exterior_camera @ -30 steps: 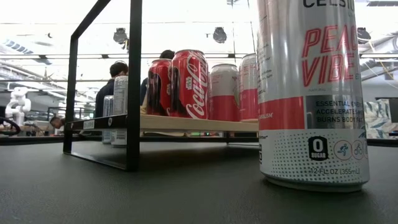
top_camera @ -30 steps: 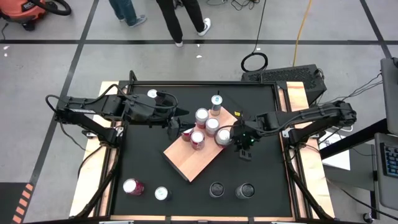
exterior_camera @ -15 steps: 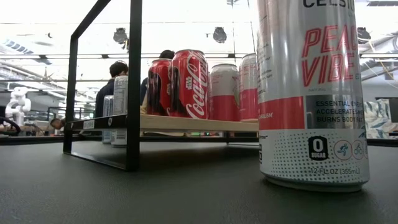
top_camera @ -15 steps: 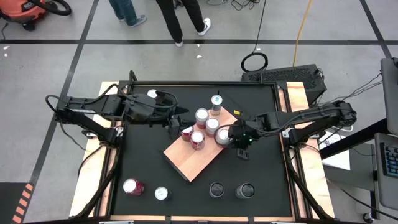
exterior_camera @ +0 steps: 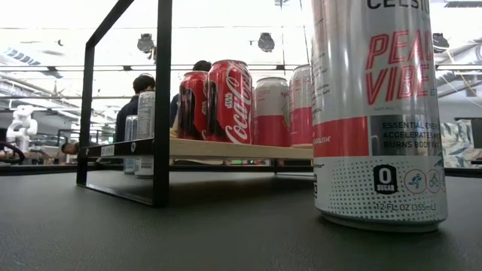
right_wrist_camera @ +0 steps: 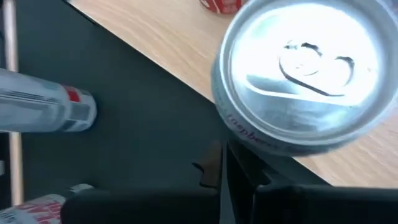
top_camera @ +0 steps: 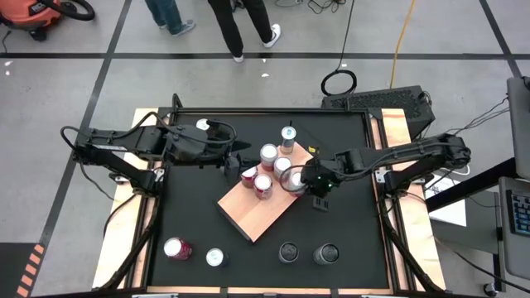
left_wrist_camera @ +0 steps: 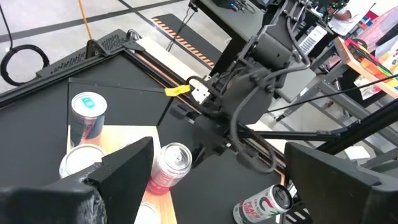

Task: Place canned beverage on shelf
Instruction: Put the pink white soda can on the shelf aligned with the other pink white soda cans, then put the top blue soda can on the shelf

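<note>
- Fingers of the right gripper [top_camera: 305,182] are seen brought together, empty, just beside a silver-topped can [top_camera: 295,180] standing upright at the shelf [top_camera: 252,211] edge.
- Five more cans are grouped on the shelf.
- Left gripper [top_camera: 234,168] is held spread apart beside a red can [top_camera: 249,178].

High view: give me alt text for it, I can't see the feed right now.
Seen from above, the right gripper, shut, sits against a can at the edge of the wooden shelf, which holds five more cans. The left gripper waits open at the shelf's opposite side. Five other cans stand on the black table.
</note>
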`<state>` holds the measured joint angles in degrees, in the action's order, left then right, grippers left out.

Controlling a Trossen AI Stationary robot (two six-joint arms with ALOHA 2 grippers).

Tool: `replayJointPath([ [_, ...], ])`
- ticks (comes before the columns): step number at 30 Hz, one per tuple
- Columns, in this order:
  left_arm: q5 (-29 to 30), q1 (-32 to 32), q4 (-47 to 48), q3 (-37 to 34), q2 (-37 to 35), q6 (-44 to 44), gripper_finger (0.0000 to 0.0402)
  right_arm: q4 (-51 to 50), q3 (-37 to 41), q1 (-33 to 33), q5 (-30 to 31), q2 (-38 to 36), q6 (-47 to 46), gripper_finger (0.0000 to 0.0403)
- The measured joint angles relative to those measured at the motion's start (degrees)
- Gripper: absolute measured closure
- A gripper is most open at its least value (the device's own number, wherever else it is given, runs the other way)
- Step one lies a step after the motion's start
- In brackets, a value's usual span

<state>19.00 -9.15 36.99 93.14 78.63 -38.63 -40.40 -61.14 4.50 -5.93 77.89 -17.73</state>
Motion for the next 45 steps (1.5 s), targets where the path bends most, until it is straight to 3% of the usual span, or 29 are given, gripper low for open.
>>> replayJointPath([
  [26,-0.02,0.00,0.00,0.00,0.00,0.04,0.0038,2.08,0.00,-1.47,-0.18,3.08,2.81,0.0403],
  [33,1.42,0.00,0.40,0.00,0.00,-0.06,0.0038,1.58,-0.02,-1.48,-8.47,3.04,0.27,0.0403],
  [37,4.29,0.57,4.33,0.00,0.00,-4.45,0.0038,-1.55,-0.04,-1.39,-11.15,0.92,-2.97,0.0403],
  [45,3.50,3.54,8.24,0.00,-0.34,-6.01,0.0038,-4.81,-0.07,-1.36,-8.45,-9.83,-12.52,0.0403],
])
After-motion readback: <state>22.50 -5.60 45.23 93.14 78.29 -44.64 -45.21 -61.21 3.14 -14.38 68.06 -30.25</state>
